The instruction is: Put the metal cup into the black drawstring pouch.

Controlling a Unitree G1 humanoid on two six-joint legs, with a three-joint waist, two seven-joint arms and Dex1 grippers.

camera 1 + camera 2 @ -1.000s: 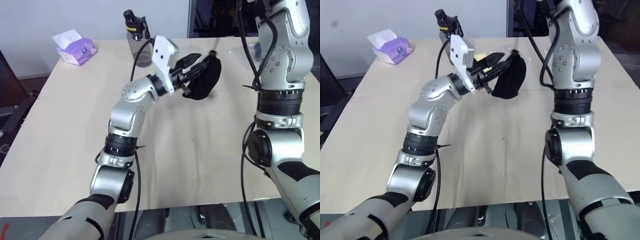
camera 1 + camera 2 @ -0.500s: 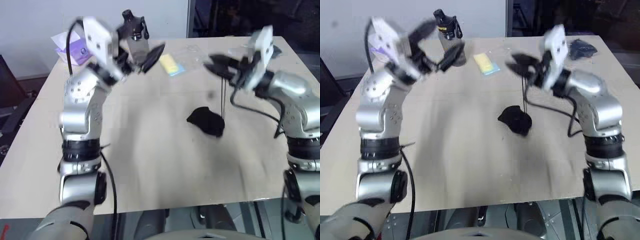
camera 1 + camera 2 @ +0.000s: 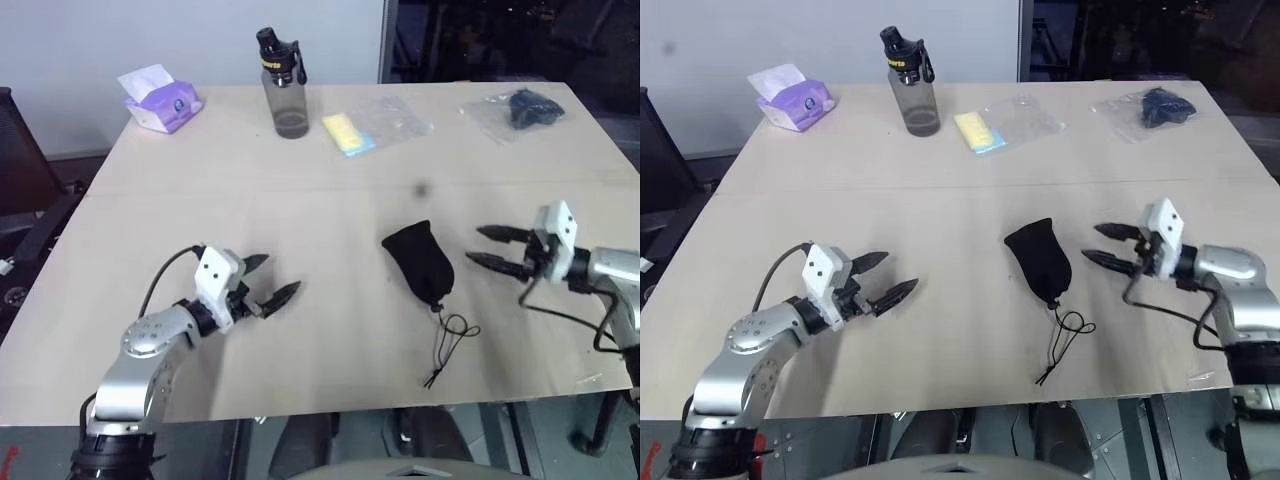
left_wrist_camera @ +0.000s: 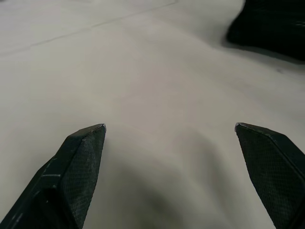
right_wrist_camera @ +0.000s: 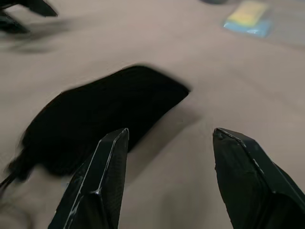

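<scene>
- Soft matte black drawstring pouch is seen lying at table centre (cord trailing nearward).
- Left gripper and right gripper are held spread apart, empty, either side of it.

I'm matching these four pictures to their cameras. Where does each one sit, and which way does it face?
Left eye, right eye: head pair, looking down over the table; both arms, left gripper and right gripper open.
Left wrist: low over the tabletop, toward the black drawstring pouch; own fingers.
Right wrist: faces the pouch; own fingers.
Shared: all views show the pouch.
</scene>
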